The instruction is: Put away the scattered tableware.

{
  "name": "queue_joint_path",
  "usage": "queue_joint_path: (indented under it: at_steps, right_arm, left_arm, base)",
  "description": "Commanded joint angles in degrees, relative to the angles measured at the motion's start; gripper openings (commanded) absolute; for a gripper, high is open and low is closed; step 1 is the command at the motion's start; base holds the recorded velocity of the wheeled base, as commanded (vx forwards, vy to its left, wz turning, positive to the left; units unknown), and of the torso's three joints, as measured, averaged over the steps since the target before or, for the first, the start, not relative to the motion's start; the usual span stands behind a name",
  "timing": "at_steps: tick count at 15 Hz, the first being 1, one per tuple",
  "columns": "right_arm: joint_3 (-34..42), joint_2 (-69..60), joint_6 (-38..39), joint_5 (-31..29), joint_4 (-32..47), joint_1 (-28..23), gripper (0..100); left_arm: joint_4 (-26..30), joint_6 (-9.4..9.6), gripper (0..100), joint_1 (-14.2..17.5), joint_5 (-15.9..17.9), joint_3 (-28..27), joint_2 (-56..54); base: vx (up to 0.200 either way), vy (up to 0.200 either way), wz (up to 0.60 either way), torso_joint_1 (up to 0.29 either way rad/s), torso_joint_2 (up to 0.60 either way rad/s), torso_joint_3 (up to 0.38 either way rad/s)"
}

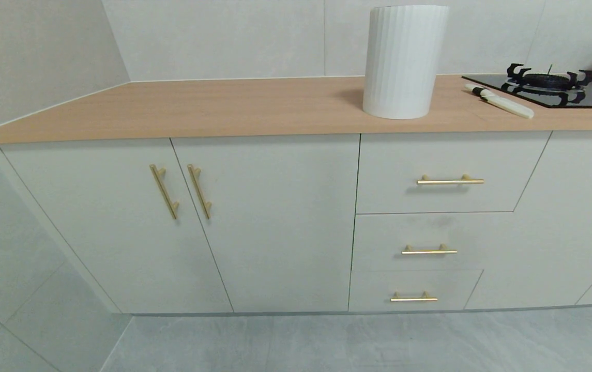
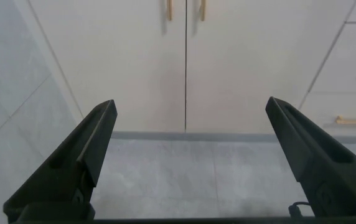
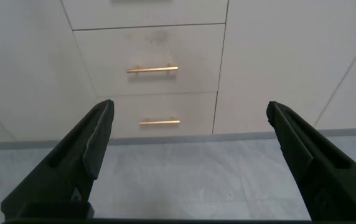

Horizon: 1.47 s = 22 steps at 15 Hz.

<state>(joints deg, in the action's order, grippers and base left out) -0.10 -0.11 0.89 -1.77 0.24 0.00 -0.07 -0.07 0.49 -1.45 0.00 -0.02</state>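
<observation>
Ribs line white cylinder [image 1: 404, 62] on smooth wooden countertop [image 1: 197, 108].

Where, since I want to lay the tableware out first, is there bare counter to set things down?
The wooden countertop is bare from the left wall corner to the white ribbed container. Right of the container it is crowded: a pale utensil lies beside the gas hob, leaving a narrow strip.

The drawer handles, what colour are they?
Gold, with a brassy metal finish. The drawer handles show best in the head view.
</observation>
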Motion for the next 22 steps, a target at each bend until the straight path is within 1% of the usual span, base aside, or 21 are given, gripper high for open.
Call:
queue_joint_path:
  at_steps: [1,17,22]
  right_arm:
    - [0.01,0.11,-0.01,0.01,0.02,0.0,100]
    - [0.01,0.11,-0.01,0.01,0.02,0.0,100]
    - [0.01,0.11,0.08,0.01,0.02,0.0,100]
  left_arm:
    - [-0.01,-0.01,100,0.04,-0.04,0.0,0.02]
    - [-0.01,-0.1,100,0.04,-0.04,0.0,0.02]
    - [-0.01,-0.19,100,0.04,-0.04,0.0,0.02]
  base:
    - [0.2,0.0,0.0,0.002,0.0,0.002]
    - [0.2,0.0,0.0,0.003,0.0,0.002]
    - [0.0,0.0,0.0,0.0,0.0,0.0]
